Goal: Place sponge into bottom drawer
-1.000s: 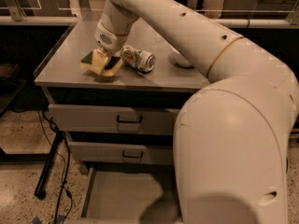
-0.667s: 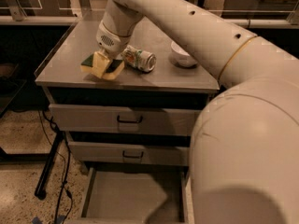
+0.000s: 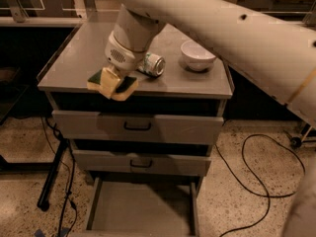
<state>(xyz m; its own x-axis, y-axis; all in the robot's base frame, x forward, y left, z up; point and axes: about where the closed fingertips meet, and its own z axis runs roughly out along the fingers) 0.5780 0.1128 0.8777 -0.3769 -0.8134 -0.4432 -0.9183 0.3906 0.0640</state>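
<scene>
My gripper (image 3: 112, 83) hangs at the front edge of the cabinet top, left of centre, shut on the sponge (image 3: 127, 84). The sponge shows its dark green scrub face and pale yellow edge between the pale yellow fingers (image 3: 104, 85). It is held just above the top's front lip, over the drawer fronts. The bottom drawer (image 3: 140, 209) is pulled out far below, a wide grey tray with a bare floor. The white arm runs from the upper right down to the gripper.
A crushed printed can (image 3: 152, 64) lies on the cabinet top (image 3: 79, 58) right behind the gripper. A white bowl (image 3: 197, 56) stands at the right. Two upper drawers with black handles (image 3: 137, 127) are closed. Cables (image 3: 256, 181) lie on the floor at both sides.
The gripper has carried the sponge forward from near the front left of the cabinet top to its front edge. The arm has moved aside, and the bowl now shows fully.
</scene>
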